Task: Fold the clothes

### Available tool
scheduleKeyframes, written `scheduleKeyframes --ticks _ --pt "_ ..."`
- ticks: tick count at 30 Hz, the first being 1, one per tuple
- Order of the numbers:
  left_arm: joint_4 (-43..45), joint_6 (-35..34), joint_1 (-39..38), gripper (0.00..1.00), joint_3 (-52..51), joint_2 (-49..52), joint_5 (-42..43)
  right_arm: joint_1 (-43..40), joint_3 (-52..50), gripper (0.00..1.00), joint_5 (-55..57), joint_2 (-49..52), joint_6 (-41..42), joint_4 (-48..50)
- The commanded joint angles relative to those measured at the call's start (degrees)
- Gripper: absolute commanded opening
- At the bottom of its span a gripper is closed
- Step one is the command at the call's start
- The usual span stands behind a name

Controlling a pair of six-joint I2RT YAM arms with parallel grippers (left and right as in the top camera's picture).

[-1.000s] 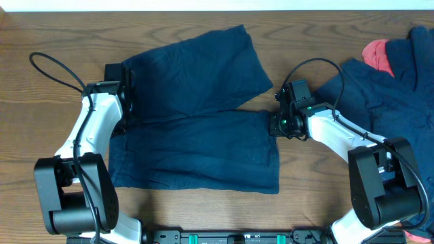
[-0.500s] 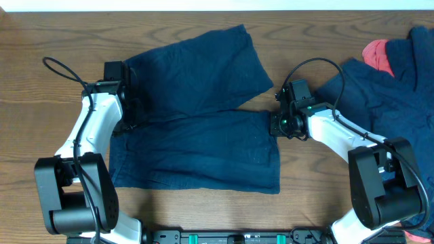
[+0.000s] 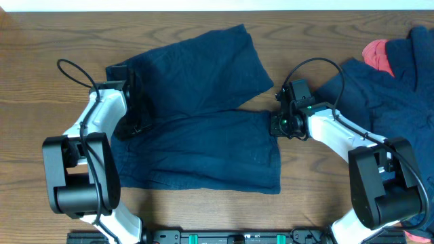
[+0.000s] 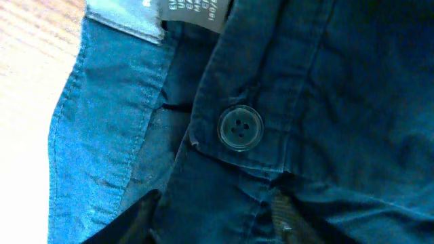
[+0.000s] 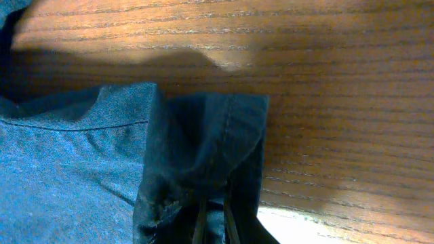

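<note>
**Inspector:** Garments on the tabletop (image 3: pixel 41 41)?
**Assistant:** One pair of navy shorts (image 3: pixel 203 129) spread flat at centre, waistband toward the left edge. A second navy garment (image 3: pixel 400 74) and a pink-red piece (image 3: pixel 378 55) are heaped at the far right corner.
**Inspector:** Hands?
**Assistant:** Left hand (image 3: pixel 139 125) over the waistband beside the button (image 4: pixel 240 127), fingers apart. Right hand (image 3: pixel 274 124) clamped on the near leg's hem.

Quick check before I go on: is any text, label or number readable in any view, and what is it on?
Tag inside the shorts waistband: printed characters, cut off at the frame edge and too blurred to read.
Nothing else bears text.
</note>
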Motion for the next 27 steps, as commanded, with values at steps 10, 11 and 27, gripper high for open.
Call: scheduleKeyframes --ticks 10,11,27 --pt "-4.66 -4.48 0.85 0.06 0.57 -2.19 -13.05 -0.98 -3.06 0.11 7.19 3.5 0.15 -3.04" --pt "-6.45 -7.28 1.27 0.06 0.57 -2.97 -17.0 -1.09 -3.06 0.11 7.3 3.5 0.15 -3.23" --pt "-9.84 -14.14 4.81 0.1 -0.24 -5.25 -19.78 -2.08 -3.06 0.1 8.07 3.5 0.39 -5.05"
